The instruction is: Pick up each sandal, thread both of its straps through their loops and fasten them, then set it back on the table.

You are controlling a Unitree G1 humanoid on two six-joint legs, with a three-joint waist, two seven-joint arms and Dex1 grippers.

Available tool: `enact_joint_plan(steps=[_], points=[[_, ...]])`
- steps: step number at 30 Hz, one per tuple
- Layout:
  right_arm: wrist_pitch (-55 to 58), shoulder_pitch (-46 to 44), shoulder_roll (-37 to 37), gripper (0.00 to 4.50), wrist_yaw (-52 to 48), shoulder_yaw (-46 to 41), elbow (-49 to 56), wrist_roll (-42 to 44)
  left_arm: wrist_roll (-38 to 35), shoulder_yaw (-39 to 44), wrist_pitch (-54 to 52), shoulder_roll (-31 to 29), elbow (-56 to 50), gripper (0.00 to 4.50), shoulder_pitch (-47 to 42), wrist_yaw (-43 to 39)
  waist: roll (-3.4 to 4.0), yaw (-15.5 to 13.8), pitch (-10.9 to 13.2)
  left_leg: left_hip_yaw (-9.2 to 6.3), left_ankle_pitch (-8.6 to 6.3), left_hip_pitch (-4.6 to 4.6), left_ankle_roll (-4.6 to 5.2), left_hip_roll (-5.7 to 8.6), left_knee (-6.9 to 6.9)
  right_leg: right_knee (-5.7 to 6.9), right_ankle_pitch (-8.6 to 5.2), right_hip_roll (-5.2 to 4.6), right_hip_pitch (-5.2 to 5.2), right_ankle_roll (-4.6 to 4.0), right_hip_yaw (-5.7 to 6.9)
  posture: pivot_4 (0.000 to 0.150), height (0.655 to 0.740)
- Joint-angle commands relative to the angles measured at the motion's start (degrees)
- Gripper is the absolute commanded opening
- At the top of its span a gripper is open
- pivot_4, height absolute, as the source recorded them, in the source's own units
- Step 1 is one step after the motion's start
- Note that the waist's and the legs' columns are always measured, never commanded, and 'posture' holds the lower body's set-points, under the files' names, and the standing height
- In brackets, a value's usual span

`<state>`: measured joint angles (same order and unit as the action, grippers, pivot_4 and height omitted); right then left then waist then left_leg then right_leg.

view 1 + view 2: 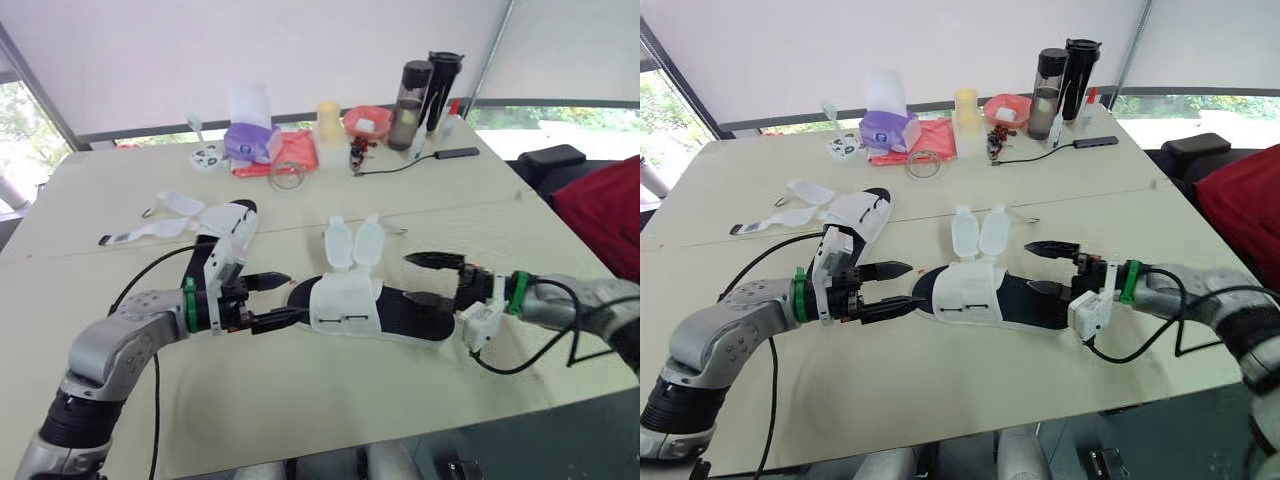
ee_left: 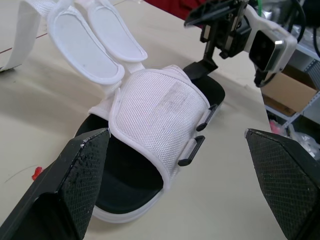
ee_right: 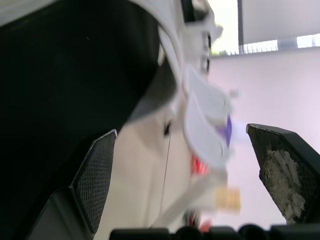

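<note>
white mesh sandal with a black footbed (image 1: 345,305) lying flat on the pale worktop (image 1: 300,400), jaws at each end, nothing gripped.
left jaws stand wide open at the toe and right jaws wide open at the heel, the lower one over the footbed (whether it touches, i cannot tell). the two white padded straps (image 1: 355,240) lie folded away from the black plastic loops (image 2: 200,135), unfastened. best to pinch the sole edge at the heel, clear of the loops, leaving a strap tip free for the left. a second white sandal (image 1: 230,220) lies well apart, also unstrapped. no brand or writing is legible.
</note>
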<state>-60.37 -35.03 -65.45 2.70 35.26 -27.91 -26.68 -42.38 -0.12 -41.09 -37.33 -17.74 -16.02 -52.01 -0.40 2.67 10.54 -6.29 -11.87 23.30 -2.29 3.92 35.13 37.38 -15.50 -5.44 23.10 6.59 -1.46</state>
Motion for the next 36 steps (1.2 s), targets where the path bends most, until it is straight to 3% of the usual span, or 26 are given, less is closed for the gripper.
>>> enact_joint_plan(steps=[1, 3, 6, 9, 14, 23, 26, 33, 36], points=[[13.5, 10.1, -1.8, 4.45, -8.0, -9.0, 13.3, 22.4, 1.1, 0.5, 1.8, -0.2, 0.1, 4.5, -0.3, -1.1, -0.01, -0.3, 0.0, 0.01, 0.0, -0.01, 0.0, -0.01, 0.02, 0.0, 0.0, 0.0, -0.01, 0.0, -0.01, 0.15, 0.74], [27.5, 20.2, -0.5, 4.45, -10.4, -14.6, 24.6, 41.5, 6.1, -1.5, 6.7, 0.1, 2.4, 4.5, -0.5, -1.7, -0.01, -0.6, 0.0, -0.11, 0.0, -0.03, 0.02, -0.05, 0.03, -0.01, -0.01, 0.01, -0.12, 0.0, 0.05, 0.15, 0.74], [46.2, 28.0, 3.5, 4.45, -13.5, -19.6, 38.5, 64.7, 13.1, -4.9, 14.6, 0.4, 7.8, 4.5, -1.8, -4.1, -0.01, -0.9, 0.0, -0.13, -0.01, -0.04, 0.05, -0.06, 0.12, -0.04, -0.03, 0.0, -0.21, -0.03, 0.06, 0.15, 0.74], [59.9, 29.4, 7.6, 4.45, -14.4, -24.0, 44.8, 78.3, 17.1, -7.0, 20.5, 1.0, 13.0, 4.5, -3.7, -7.1, -0.02, -1.1, 0.0, -0.12, 0.04, -0.05, 0.14, -0.07, 0.13, -0.19, -0.03, -0.01, -0.31, -0.06, 0.07, 0.15, 0.74], [73.0, 27.8, 14.4, 4.45, -14.7, -30.4, 46.2, 86.6, 22.0, -9.2, 29.0, 4.1, 21.8, 4.5, -8.2, -10.3, -0.04, -2.5, 0.0, -0.12, 0.07, 0.05, 0.19, 0.0, 0.16, -0.35, 0.0, -0.11, -0.28, -0.09, 0.15, 0.15, 0.74], [84.3, 25.4, 20.8, 4.45, -16.4, -39.1, 44.9, 85.8, 26.1, -10.6, 36.7, 8.5, 31.6, 4.5, -13.1, -13.9, -0.05, -3.4, 0.0, -0.1, 0.01, 0.19, 0.28, 0.06, 0.09, -0.44, 0.02, -0.15, -0.12, -0.02, 0.2, 0.15, 0.74], [86.2, 24.8, 22.3, 4.5, -17.0, -40.7, 45.0, 84.0, 25.6, -9.9, 37.3, 9.5, 32.6, 3.69, -13.6, -15.1, -0.05, -3.3, 0.0, -0.09, 0.01, 0.19, 0.28, 0.06, 0.13, -0.44, 0.02, -0.15, -0.15, -0.02, 0.21, 0.15, 0.74], [92.6, 21.4, 24.3, 4.5, -19.2, -43.3, 43.9, 83.7, 27.0, -11.5, 38.2, 10.7, 34.3, 0.13, -14.3, -17.9, -0.05, -3.0, 0.0, -0.09, 0.01, 0.19, 0.29, 0.06, 0.1, -0.42, 0.11, -0.13, -0.1, 0.15, 0.22, 0.15, 0.74], [96.5, 19.7, 25.3, 4.5, -19.9, -44.6, 43.2, 86.0, 27.4, -12.6, 37.4, 11.5, 34.5, 0.04, -14.6, -19.1, -0.06, -3.1, 0.0, -0.09, 0.02, 0.19, 0.29, 0.06, 0.11, -0.42, 0.11, -0.13, -0.12, 0.15, 0.23, 0.15, 0.74]])
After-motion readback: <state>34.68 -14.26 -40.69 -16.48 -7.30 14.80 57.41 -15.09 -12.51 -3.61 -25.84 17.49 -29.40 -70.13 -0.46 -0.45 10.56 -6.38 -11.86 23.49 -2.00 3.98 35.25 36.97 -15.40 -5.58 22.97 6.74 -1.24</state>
